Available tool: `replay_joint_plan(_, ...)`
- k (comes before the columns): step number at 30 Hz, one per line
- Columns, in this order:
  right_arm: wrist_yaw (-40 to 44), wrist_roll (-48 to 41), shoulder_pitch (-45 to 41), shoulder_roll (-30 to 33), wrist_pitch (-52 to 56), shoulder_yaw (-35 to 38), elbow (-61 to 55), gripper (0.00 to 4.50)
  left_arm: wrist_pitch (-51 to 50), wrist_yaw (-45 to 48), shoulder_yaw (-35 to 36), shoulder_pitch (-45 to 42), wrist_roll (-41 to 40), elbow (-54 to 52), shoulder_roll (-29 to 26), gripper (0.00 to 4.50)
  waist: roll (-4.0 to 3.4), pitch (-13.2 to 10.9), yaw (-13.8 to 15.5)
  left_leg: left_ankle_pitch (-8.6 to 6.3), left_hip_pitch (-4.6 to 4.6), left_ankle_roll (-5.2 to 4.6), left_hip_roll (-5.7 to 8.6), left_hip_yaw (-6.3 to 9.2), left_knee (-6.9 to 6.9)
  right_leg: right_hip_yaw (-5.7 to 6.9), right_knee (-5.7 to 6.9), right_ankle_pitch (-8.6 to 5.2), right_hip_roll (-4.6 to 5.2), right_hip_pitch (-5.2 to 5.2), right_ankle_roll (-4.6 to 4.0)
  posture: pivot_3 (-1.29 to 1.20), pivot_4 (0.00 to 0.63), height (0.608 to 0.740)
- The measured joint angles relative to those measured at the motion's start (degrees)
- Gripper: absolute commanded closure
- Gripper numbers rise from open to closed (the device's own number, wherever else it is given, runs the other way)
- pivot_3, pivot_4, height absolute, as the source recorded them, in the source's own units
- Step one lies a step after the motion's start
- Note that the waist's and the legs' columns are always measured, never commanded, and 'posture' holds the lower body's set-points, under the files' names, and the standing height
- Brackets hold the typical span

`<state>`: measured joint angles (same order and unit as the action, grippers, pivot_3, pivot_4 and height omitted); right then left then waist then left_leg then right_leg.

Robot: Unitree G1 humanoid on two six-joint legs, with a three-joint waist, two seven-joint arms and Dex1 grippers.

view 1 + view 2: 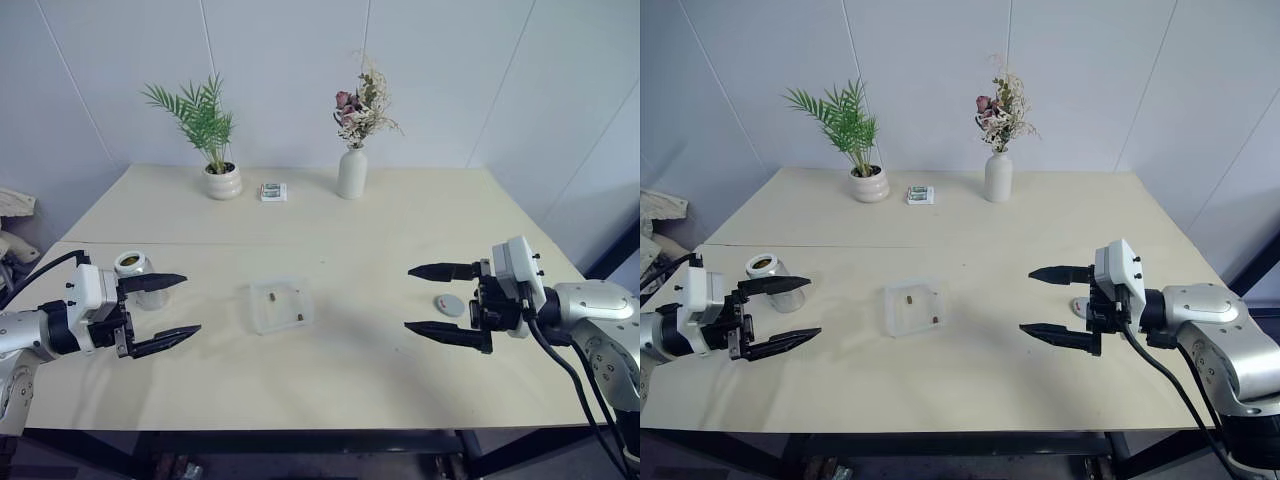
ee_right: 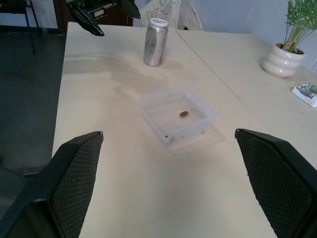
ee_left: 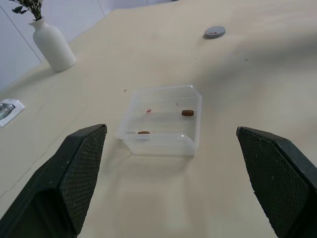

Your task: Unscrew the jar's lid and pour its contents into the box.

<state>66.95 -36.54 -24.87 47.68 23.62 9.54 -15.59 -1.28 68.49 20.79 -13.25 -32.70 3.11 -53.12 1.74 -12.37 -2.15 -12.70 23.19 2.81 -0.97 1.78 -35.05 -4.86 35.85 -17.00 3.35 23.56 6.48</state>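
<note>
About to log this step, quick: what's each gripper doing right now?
Left gripper: open, holding nothing, beside the jar.
Right gripper: open, holding nothing, near the lid on the table.

The left gripper's (image 1: pixel 168 312) upper finger crosses the front of the jar (image 1: pixel 140 276), hiding part of its wall, and whether anything remains inside is too small to tell. The right gripper (image 1: pixel 438 301) hides the near right edge of the lid (image 1: pixel 450 304). The print on the small patterned item (image 1: pixel 273 191) at the far side of the table (image 1: pixel 400 225) is too small to read.
</note>
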Motion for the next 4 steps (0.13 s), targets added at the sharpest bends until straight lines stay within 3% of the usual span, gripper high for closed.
replay_joint_plan(4,-1.47,0.65,2.03,-0.61,-0.91,0.03,-0.01,0.00,-1.41,-0.17,-0.75,1.40,0.03,-0.99,1.30,0.02,0.00,0.00,-0.06,-0.01,0.01,-0.01,-0.01,-0.01,0.00,-0.02,0.02,0.17,-0.02,0.04,0.31,0.00,0.150,0.740)
